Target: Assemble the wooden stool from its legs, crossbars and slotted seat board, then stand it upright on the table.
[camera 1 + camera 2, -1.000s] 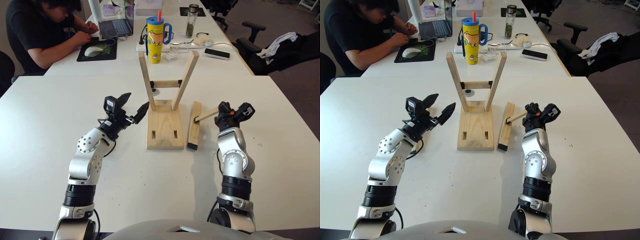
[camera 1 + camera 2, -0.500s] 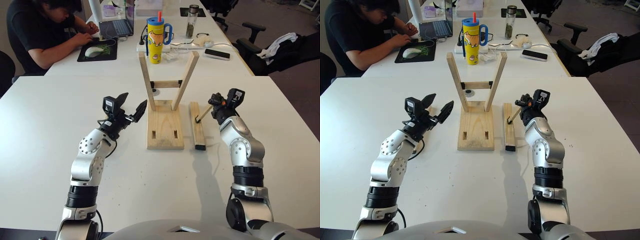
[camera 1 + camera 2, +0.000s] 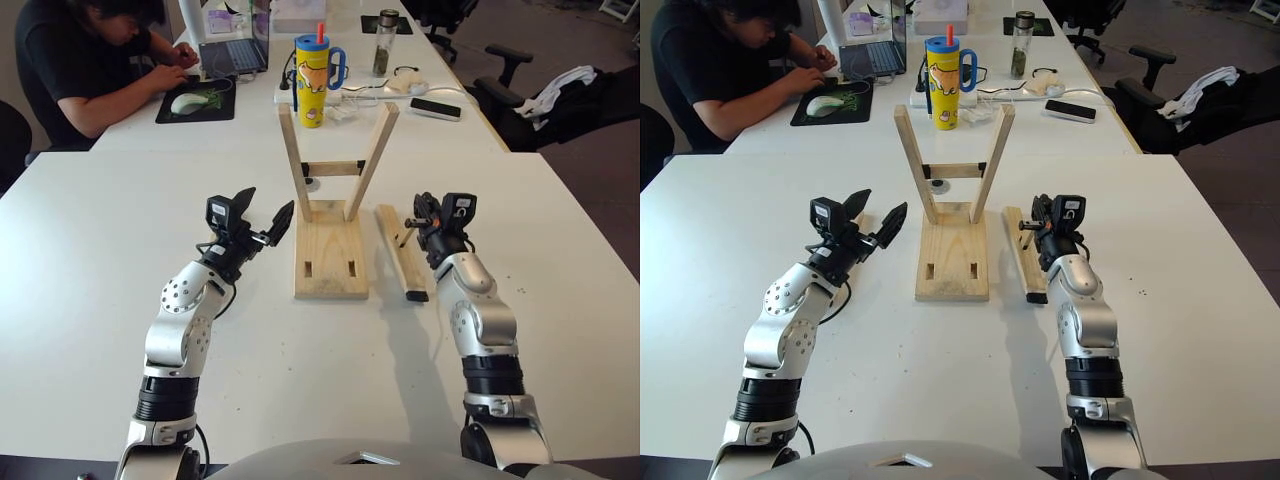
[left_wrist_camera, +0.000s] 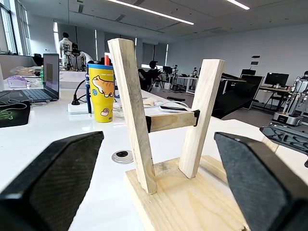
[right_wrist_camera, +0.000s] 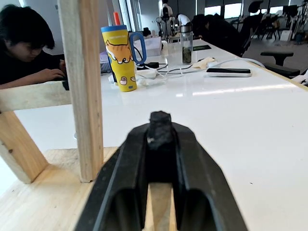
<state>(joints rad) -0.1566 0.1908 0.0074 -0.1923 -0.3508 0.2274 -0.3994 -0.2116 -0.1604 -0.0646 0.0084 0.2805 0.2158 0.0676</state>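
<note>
The slotted seat board [image 3: 330, 265] lies flat at the table's middle. Two legs [image 3: 292, 155] [image 3: 371, 155] stand up from its far end, joined by a crossbar [image 3: 334, 168]. A loose leg [image 3: 401, 252] lies on the table just right of the board, angled, with a short dark-tipped crossbar [image 5: 160, 126] at its far part. My right gripper [image 3: 418, 223] is shut on that crossbar, right over the loose leg. My left gripper [image 3: 263, 210] hangs open left of the board, pointed at the standing legs, its fingers [image 4: 53, 183] wide apart with nothing between them.
A yellow cup [image 3: 311, 78], a bottle [image 3: 385, 40], a phone [image 3: 435, 107] and cables sit on the far table. A round cable grommet [image 4: 121, 156] lies behind the legs. A person works at a laptop at the far left. Bare white table [image 3: 100, 260] surrounds the parts.
My right gripper has swung inward toward the loose leg, still holding the crossbar. The leg's near end has slid to the right. The left arm has barely moved.
</note>
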